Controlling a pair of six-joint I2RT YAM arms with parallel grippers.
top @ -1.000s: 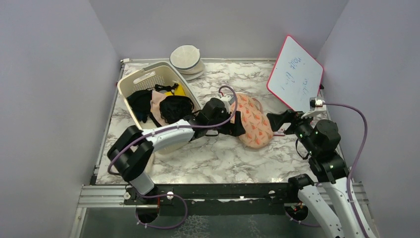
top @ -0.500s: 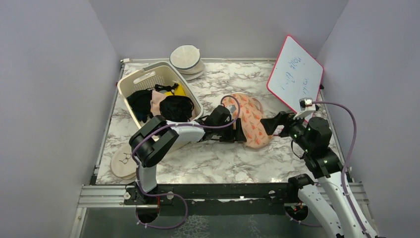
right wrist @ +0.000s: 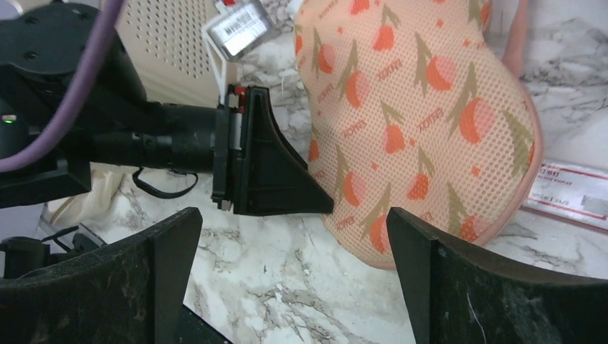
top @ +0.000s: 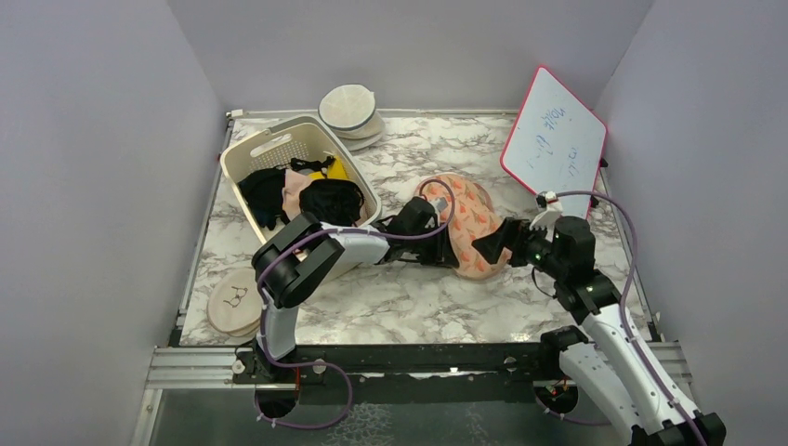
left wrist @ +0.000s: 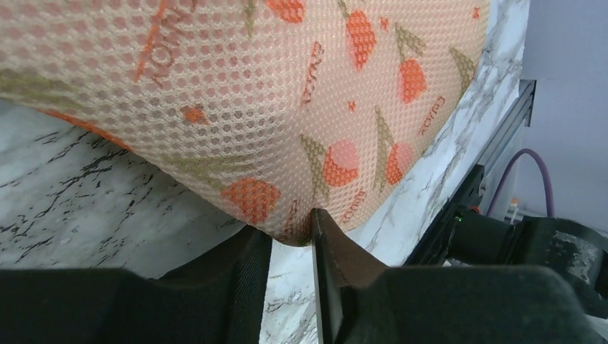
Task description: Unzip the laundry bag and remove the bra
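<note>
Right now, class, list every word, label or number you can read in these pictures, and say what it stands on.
On the laundry bag: small orange printed words, repeated, too blurred to read.
On the whiteboard: blue handwriting, too small to read.
On a white tag: barcode, print unreadable.
On a label with red print: too small.
Nothing can be quoted.

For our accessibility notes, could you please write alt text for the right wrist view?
A peach-orange mesh laundry bag printed with flowers lies on a marble table, with the left end effector reaching in from the picture's left to its near edge. The right end effector frames the bottom of the picture, open and empty.
</note>
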